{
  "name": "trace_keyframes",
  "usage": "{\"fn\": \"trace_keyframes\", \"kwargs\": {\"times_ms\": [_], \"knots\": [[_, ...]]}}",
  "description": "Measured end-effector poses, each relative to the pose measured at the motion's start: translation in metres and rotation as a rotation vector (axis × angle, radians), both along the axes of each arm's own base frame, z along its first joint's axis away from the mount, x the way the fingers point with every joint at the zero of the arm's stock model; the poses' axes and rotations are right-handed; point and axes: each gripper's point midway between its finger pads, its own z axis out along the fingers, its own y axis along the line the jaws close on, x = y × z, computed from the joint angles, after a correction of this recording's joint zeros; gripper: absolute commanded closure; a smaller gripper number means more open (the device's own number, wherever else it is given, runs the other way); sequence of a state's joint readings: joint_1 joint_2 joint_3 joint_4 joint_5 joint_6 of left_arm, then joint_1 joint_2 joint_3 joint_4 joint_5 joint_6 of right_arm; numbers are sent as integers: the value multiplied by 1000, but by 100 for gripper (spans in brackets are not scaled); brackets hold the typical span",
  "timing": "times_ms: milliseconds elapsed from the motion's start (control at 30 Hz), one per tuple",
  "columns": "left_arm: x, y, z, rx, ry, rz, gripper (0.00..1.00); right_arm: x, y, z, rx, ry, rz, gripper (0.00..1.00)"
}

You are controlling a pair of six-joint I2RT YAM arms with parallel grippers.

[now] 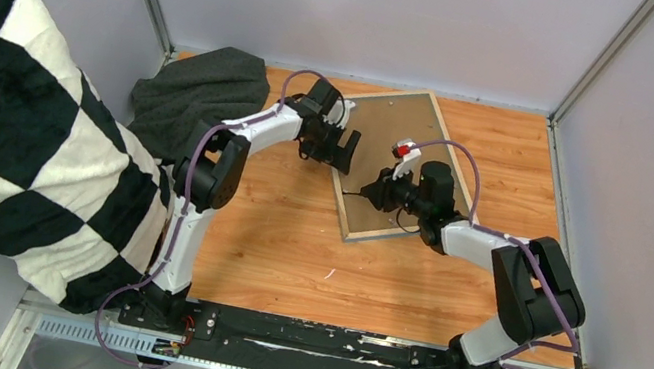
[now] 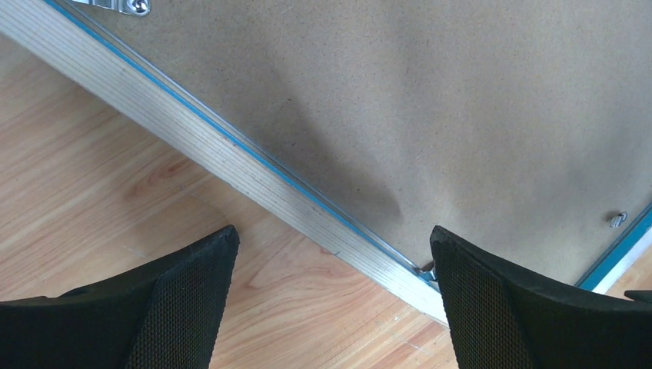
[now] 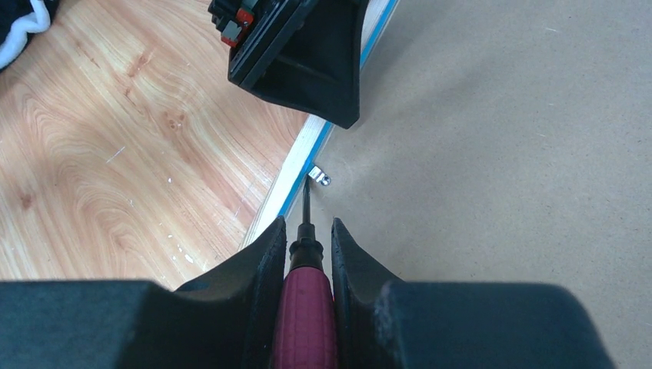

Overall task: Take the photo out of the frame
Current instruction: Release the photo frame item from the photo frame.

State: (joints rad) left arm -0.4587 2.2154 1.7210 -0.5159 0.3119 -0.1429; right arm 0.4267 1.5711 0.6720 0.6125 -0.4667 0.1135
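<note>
The frame [image 1: 375, 236] lies face down on the table, showing its pale wood edge [image 2: 192, 131] and a thin blue inner line. The plain brown backing board [image 1: 405, 122] fills it. The photo is hidden under the board. My left gripper [image 1: 341, 150] is open and empty; it straddles the frame's left edge [image 2: 332, 231], one finger over the table, one over the board. My right gripper [image 1: 380, 192] is shut on a magenta-handled screwdriver [image 3: 306, 307]. The tool's tip touches a small metal tab [image 3: 319, 177] at the frame's inner edge [image 3: 288, 188], just below the left gripper [image 3: 307, 61].
A dark grey cloth [image 1: 201, 96] lies at the table's back left. A large black-and-white checkered fabric [image 1: 10, 118] hangs over the left side. Another metal tab [image 2: 619, 219] and a hanger plate [image 2: 127, 6] sit on the board. Walls enclose the wooden table [image 1: 273, 236].
</note>
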Motion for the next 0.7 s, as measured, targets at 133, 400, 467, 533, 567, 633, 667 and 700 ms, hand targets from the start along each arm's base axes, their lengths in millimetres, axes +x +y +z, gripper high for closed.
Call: {"fn": "trace_keyframes", "kwargs": {"times_ms": [133,400,467,533,567,633,667,700], "knots": [[3,1,-2,15,-10,10,17,0,-1,-1,-22,-14,7,100],[9,5,-5,42,-32,24,31,-2,-6,-4,-26,0,9,100],[10,5,-6,46,-37,24,31,-2,-9,-3,-22,12,6,100],[11,5,-6,46,-42,25,32,-2,-12,-2,-15,24,4,100],[12,5,-6,47,-43,25,33,-3,-14,0,-14,26,2,100],[13,5,-7,48,-45,27,34,-3,-19,5,-17,23,-8,100],[13,5,-7,49,-46,27,35,-3,-22,9,-18,19,-17,100],[14,5,-7,50,-47,27,36,-2,-24,14,-18,7,-24,100]]}}
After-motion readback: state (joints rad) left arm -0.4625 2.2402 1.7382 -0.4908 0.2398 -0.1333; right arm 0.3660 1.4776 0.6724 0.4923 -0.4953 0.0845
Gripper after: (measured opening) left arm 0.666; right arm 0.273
